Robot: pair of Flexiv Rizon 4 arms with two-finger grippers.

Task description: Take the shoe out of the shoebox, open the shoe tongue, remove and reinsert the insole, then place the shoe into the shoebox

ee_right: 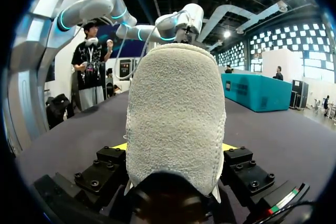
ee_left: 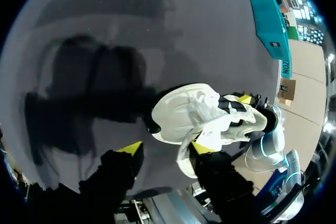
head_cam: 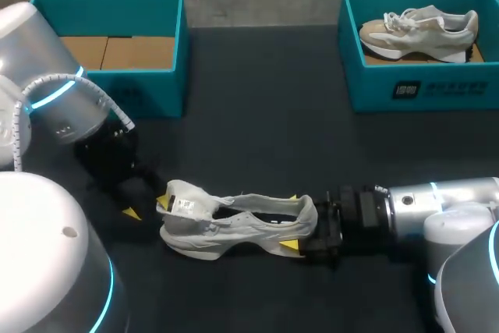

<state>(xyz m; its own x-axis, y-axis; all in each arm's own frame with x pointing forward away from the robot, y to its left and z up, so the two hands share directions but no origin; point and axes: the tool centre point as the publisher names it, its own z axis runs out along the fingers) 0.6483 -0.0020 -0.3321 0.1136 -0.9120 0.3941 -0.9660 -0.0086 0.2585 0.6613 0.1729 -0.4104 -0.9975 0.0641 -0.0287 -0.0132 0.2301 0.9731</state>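
White label [head_cam: 185, 206] on the tongue of the shoe [head_cam: 234, 228], just beside the nearer fingertip of the left gripper [head_cam: 146, 208]; fine dark print on it, too small to read; in the left wrist view that label sits right against one yellow tip, and the characters there are just as illegible; well ahead of both grippers, the front wall of the shoebox [head_cam: 468, 91] that holds the other shoe shows a white mark and a line of characters [head_cam: 437, 88]; nothing legible.
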